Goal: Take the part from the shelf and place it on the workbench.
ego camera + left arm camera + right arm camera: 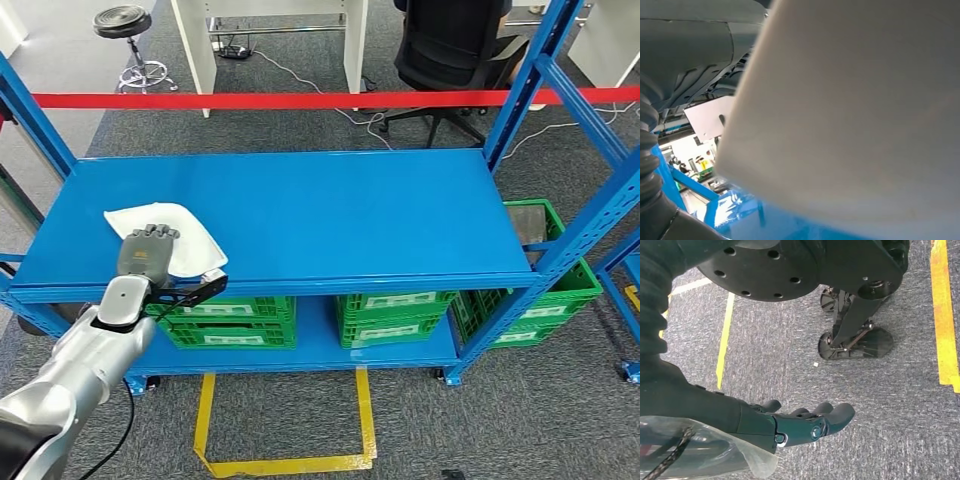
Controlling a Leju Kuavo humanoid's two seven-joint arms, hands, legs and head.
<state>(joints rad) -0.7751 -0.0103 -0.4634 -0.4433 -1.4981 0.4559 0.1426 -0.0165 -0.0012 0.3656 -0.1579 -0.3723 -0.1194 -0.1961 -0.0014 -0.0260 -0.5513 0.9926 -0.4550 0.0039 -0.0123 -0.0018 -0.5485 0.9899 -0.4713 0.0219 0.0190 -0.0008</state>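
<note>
The part (pixel 185 238) is a flat white piece with curved edges, lying at the front left of the blue shelf's top board (pixel 324 215). My left hand (pixel 147 252) grips it at its near edge, fingers laid over its top face. In the left wrist view the part (pixel 851 115) looms pale and very close, with blue shelf surface (pixel 738 210) beneath it. My right hand (pixel 806 425) hangs over the grey carpet, fingers stretched out and apart, holding nothing.
Green crates (pixel 226 322) (pixel 392 315) sit on the lower shelf, and another (pixel 547 290) stands at the right. Blue uprights (pixel 528 80) frame the shelf, with red tape (pixel 302 100) stretched behind. Yellow floor lines (pixel 287 465) mark the carpet. An office chair (pixel 453 50) and stool (pixel 128 25) stand beyond.
</note>
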